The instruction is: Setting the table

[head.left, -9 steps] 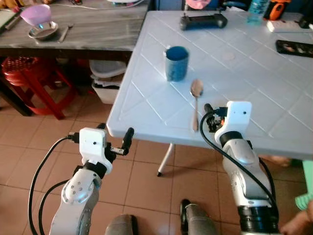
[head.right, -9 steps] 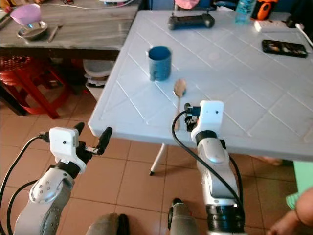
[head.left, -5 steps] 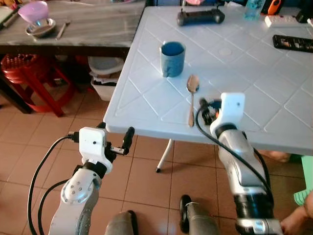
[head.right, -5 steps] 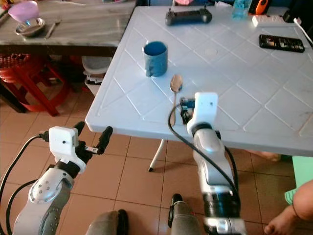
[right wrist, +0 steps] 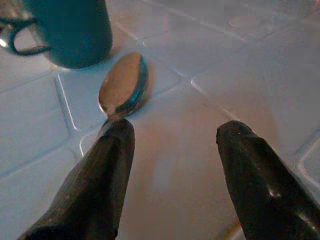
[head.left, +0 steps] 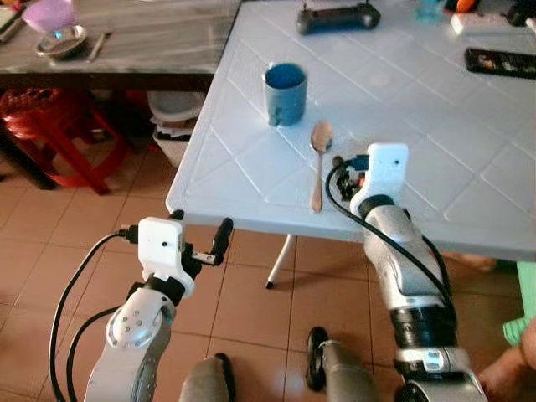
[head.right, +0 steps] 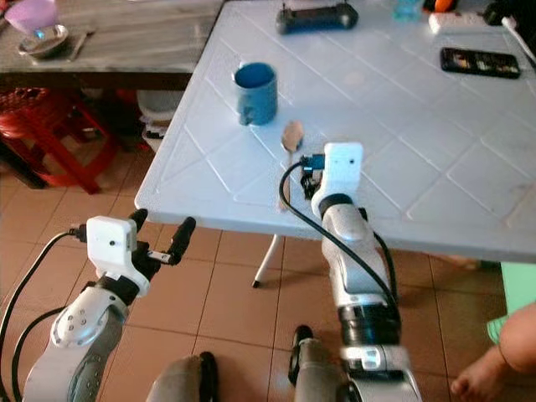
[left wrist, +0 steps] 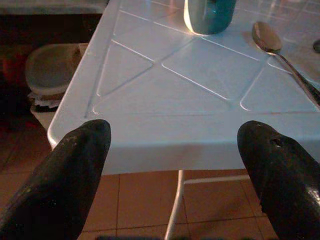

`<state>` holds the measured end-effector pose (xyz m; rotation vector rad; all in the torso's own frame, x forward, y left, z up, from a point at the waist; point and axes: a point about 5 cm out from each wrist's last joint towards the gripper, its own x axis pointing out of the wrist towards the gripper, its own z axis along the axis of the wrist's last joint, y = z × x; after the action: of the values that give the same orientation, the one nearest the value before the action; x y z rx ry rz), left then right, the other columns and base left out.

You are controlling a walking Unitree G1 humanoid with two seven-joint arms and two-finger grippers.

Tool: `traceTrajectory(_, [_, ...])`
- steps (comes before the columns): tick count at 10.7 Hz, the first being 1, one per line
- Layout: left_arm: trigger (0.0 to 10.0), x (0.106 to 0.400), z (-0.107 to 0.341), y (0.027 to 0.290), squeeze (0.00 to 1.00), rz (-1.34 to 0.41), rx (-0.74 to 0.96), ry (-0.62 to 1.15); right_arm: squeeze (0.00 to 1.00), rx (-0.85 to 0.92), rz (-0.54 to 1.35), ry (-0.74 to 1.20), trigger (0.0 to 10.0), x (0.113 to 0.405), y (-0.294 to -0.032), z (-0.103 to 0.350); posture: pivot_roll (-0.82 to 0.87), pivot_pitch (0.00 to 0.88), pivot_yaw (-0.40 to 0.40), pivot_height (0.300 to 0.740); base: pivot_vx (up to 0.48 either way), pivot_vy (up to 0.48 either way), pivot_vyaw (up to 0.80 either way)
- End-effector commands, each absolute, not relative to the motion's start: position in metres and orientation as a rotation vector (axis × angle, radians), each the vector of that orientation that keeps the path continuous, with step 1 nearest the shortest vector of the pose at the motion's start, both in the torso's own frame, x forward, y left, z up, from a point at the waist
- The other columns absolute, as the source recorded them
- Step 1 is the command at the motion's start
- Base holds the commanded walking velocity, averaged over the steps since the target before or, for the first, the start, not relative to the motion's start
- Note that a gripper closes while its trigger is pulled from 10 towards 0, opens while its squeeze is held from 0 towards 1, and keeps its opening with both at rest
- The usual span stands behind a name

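Two pincers are in play, and only the right one has shifted over the last moment. Nearest, the left pincer (head.left: 203, 249) hangs just in front of the table's front corner with its fingers (left wrist: 75, 170) spread wide apart, holding nothing — it sits as it did 0.8 s ago, aimed at the table (head.left: 251, 180) edge from slightly above.

Just beyond, the right pincer (head.left: 342, 174) has pushed forward over the table edge; earlier it sat beside the lower end of the spoon's handle, and now it is alongside the upper handle, close behind the bowl. In the right wrist view its fingers (right wrist: 95, 185) stand apart, one of them overlapping the spoon (right wrist: 124, 91) where the handle meets the bowl — whether it touches the metal or hovers above it, I cannot tell. The spoon itself has not moved: it lies flat near the front edge, bowl pointing away from the robot. Part of the apparent shift is the head camera tipping, since the whole scene has slid.

Farther on, the blue mug (head.left: 285, 94) stands upright just beyond the spoon's bowl, a small gap between them.

My reading: the right arm is lining up on the spoon, either to grasp it or nudge it into place beside the mug. The grip is not yet made.
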<state>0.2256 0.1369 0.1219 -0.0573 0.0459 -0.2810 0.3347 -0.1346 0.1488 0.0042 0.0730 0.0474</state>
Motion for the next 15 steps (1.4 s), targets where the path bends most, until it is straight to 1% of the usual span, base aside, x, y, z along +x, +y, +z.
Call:
traceTrajectory(1, [10.0,0.223,0.124,0.138,0.00,-0.282,-0.049,0.045,0.00,0.018,0.069,0.055,10.0,0.339,-0.127,0.155,0.06,0.199,0.085,0.740,0.000,0.000,0.00])
traceTrajectory(4, [10.0,0.222,0.124,0.137,0.00,-0.286,-0.050,0.051,0.00,0.041,0.112,0.018,10.0,0.353,-0.109,0.168,0.06,0.206,0.084,0.740,0.000,0.000,0.00])
traceTrajectory(7, [10.0,0.221,0.124,0.137,0.00,-0.287,-0.050,0.056,0.00,0.051,0.134,0.030,10.0,0.361,-0.097,0.171,0.06,0.211,0.085,0.740,0.000,0.000,0.00])
traceTrajectory(10, [10.0,0.221,0.124,0.136,0.00,-0.288,-0.051,0.058,0.00,0.063,0.152,0.061,10.0,0.355,-0.082,0.165,0.06,0.215,0.084,0.740,0.000,0.000,0.00])
traceTrajectory(13, [10.0,0.222,0.124,0.135,0.00,-0.284,-0.055,0.055,0.00,0.041,0.080,0.075,10.0,0.348,-0.090,0.162,0.06,0.215,0.074,0.740,0.000,0.000,0.00])
traceTrajectory(15, [10.0,0.222,0.124,0.134,0.00,-0.285,-0.059,0.057,0.00,0.053,0.105,0.098,10.0,0.344,-0.084,0.160,0.06,0.213,0.073,0.740,0.000,0.000,0.00])
